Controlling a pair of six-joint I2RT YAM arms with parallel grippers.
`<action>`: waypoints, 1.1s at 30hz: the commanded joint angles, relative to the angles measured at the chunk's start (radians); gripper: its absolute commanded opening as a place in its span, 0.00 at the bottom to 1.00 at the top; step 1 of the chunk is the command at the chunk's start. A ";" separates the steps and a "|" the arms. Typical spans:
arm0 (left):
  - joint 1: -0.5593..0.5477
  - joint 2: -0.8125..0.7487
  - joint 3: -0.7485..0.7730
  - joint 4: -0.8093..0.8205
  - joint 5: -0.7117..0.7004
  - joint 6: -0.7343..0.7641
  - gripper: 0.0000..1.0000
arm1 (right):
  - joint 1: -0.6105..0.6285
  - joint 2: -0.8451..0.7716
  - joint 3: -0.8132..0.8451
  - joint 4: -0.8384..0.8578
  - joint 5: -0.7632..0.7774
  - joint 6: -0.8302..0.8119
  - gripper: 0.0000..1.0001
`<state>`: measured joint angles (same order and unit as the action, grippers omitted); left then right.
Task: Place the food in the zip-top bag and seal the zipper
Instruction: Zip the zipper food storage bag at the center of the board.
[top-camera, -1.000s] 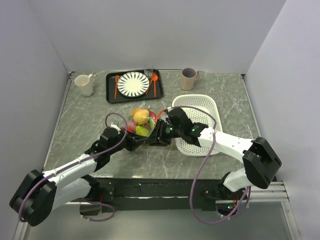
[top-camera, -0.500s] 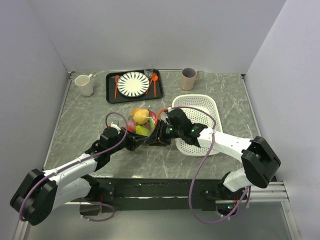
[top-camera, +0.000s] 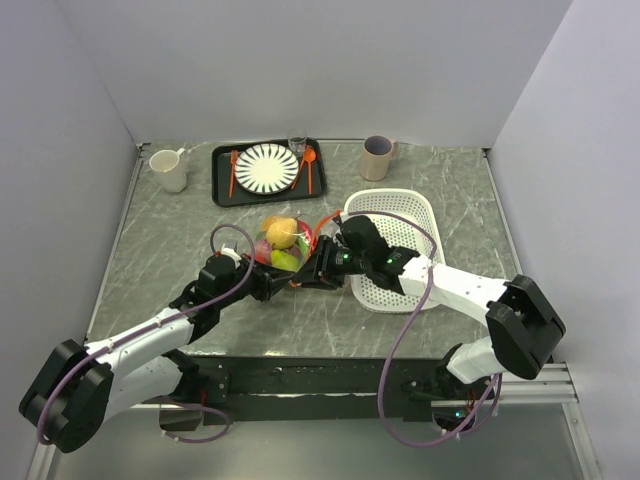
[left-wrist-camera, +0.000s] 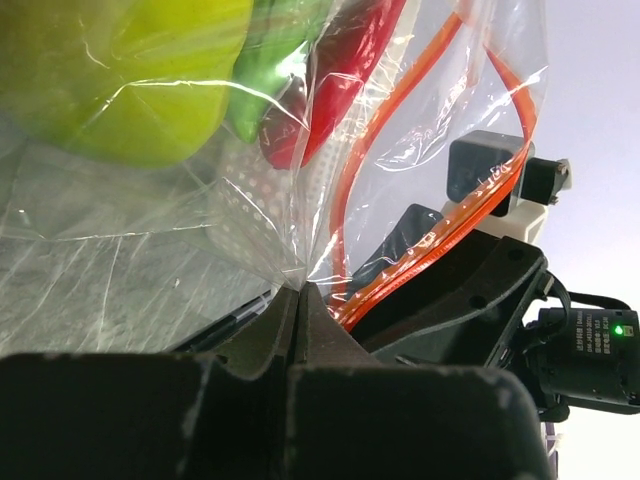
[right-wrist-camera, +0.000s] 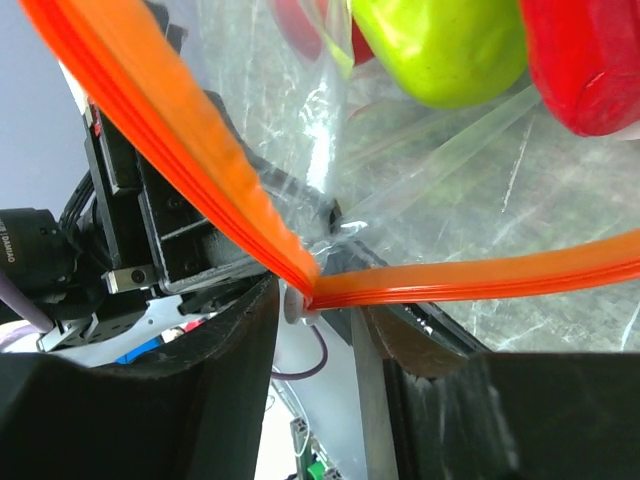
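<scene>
- Left gripper (left-wrist-camera: 300, 296)?
- Pinched tight on the zip-top bag (left-wrist-camera: 130, 260), at its near edge.
- Right gripper (right-wrist-camera: 312, 300)?
- Fingers partly apart around the zipper (right-wrist-camera: 480, 275) fold; I cannot tell whether they grip it.
- Food (top-camera: 282, 236)?
- In the bag, mid-table. Basket (top-camera: 425, 215) just right, tray (top-camera: 222, 190) beyond, bare table (top-camera: 170, 240) left.

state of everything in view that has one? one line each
zip-top bag: loaded, mouth not fully closed.
food: inside the bag.
zipper: strips parted, not sealed along its length.
left tool: shut on the bag's film.
right tool: zipper between its fingers; grip unclear.
white mug: upright.
tan mug: upright.
striped plate: flat on the black tray.
</scene>
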<state>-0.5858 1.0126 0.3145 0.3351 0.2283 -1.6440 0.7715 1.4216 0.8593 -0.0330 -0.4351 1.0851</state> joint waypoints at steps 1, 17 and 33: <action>0.003 -0.002 0.000 0.070 0.013 -0.002 0.01 | -0.018 -0.035 -0.014 0.062 0.003 0.016 0.39; 0.003 0.003 0.005 0.065 0.011 -0.004 0.01 | -0.024 -0.049 -0.029 0.091 -0.021 0.022 0.18; 0.003 -0.062 -0.032 0.064 0.002 -0.031 0.23 | -0.038 -0.044 -0.048 0.134 -0.027 0.045 0.13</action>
<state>-0.5858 0.9794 0.2893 0.3611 0.2306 -1.6695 0.7410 1.4086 0.8223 0.0486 -0.4572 1.1225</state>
